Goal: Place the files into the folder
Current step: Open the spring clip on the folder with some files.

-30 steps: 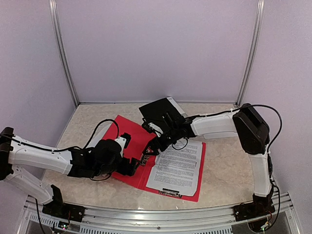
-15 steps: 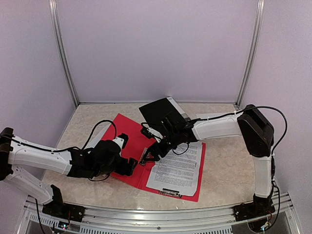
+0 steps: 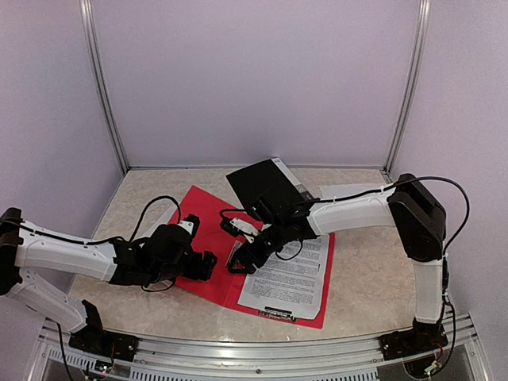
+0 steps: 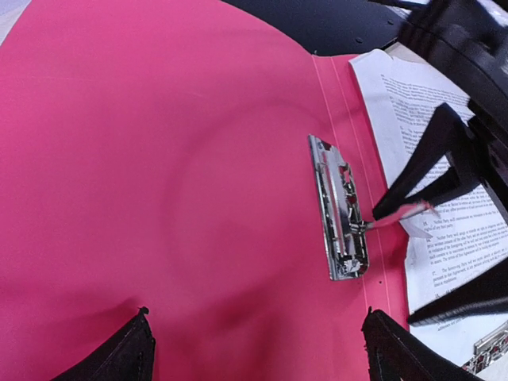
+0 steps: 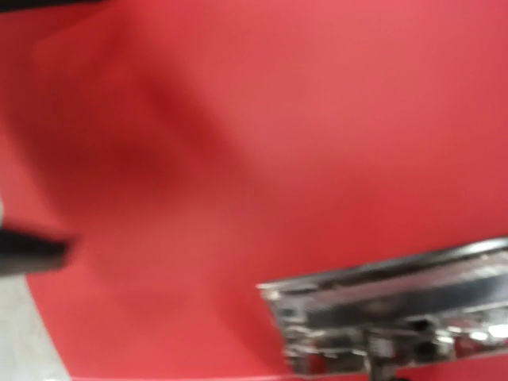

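The left end effector (image 4: 258, 353) hovers spread wide over the red folder (image 4: 159, 159). The right end effector (image 3: 240, 262), also spread, has one fingertip (image 4: 394, 194) at its metal clip (image 4: 340, 210).

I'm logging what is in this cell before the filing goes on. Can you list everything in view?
table: one, beige marbled, under everything
red folder: one, red, lying open mid-table
metal clip: one, silver, on the red folder's left half beside the spine
printed sheet: one, white with black text, on the red folder's right half
small clamp: one, dark and silver, at the sheet's near edge
black folder: one, black, behind the red folder
left gripper: one, black, open over the left half
right gripper: one, black, open, a fingertip at the metal clip
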Available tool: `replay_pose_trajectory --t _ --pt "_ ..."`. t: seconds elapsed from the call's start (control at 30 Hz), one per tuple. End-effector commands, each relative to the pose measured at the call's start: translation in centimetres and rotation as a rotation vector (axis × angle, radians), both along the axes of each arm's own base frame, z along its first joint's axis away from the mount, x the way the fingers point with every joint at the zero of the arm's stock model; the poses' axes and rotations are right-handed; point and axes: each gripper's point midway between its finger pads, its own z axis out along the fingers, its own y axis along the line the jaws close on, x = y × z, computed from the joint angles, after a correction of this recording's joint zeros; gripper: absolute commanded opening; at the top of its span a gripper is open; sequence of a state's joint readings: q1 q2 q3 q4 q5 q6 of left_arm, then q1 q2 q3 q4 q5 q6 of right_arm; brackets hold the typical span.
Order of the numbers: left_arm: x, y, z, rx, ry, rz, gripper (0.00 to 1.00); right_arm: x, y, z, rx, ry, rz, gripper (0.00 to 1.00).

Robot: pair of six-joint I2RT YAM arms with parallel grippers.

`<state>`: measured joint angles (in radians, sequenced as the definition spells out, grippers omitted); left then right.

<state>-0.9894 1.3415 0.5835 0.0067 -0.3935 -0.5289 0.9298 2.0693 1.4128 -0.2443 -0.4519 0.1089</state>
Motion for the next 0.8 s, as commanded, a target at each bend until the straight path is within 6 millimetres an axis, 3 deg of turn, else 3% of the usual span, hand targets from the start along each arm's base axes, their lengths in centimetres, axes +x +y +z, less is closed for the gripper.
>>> replay_pose_trajectory --t 0.0,0.43,0.63,0.77 --pt "-0.2 1.6 -1.3 -0.002 0.061 0.045 0.88 -1.5 1.1 2.3 0.007 -0.047 0.026 0.69" --pt "0.1 2.7 -1.7 -0.031 0.096 0.091 0.88 -3.9 2.3 1.4 -0.056 -0.068 0.068 0.69" --pt "0.5 3.0 -0.3 -0.083 0.098 0.101 0.88 -2.5 2.3 4.3 -0.035 -0.152 0.021 0.7" --pt "1.1 4.1 1.1 -0.148 0.1 0.138 0.88 -1.1 3.1 5.1 -0.033 -0.203 -0.008 0.71"
